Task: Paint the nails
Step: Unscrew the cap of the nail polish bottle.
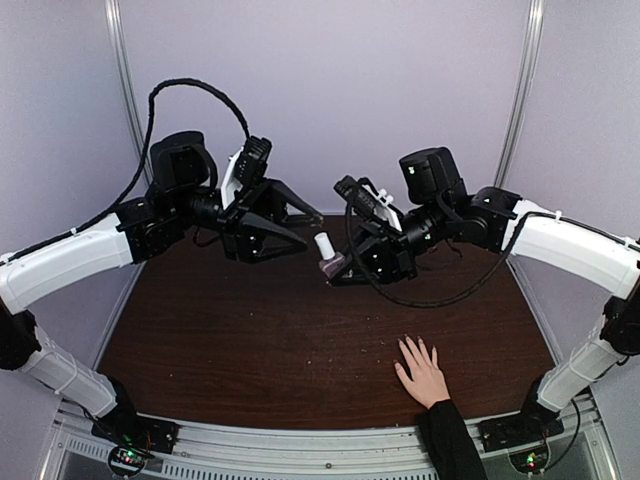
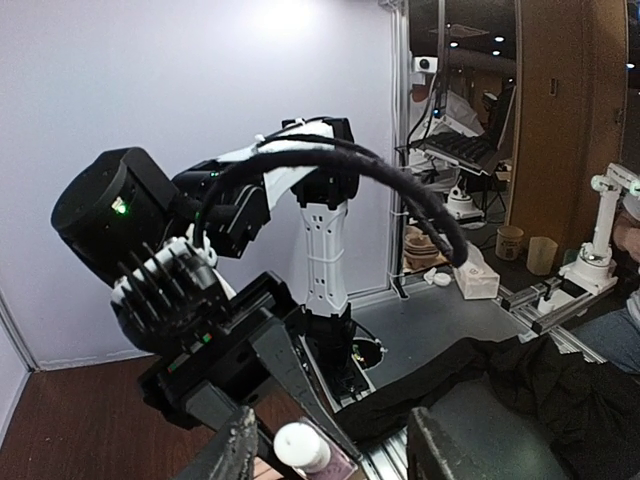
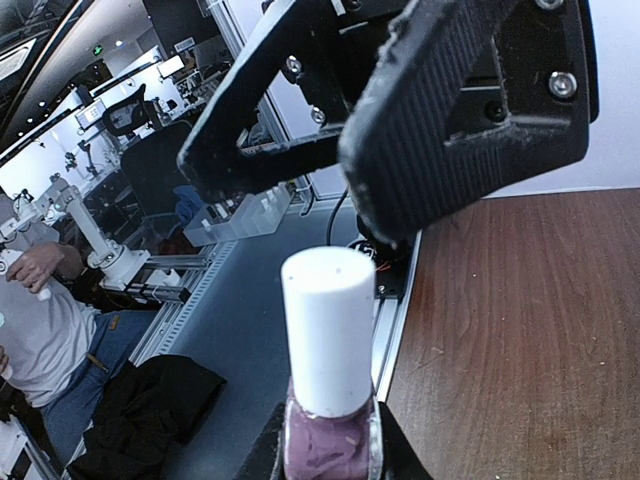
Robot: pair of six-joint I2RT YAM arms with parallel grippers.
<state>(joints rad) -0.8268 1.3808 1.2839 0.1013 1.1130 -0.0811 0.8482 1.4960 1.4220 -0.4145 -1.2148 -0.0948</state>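
R claw (image 1: pixel 336 268) grips bottle (image 1: pixel 325 248), base hidden; L claw (image 1: pixel 312 227) open; nails (image 1: pixel 406 342) too small to discern.

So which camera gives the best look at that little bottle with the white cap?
The right wrist view: the bottle is close and sharp, white cap and purplish body, held in the right tool. The top view shows the bottle small; the left wrist view catches only its cap and part of its body at the bottom edge.

Bottle (image 1: pixel 324 246) in right hand (image 1: pixel 336 270), right of left hand (image 1: pixel 312 227).
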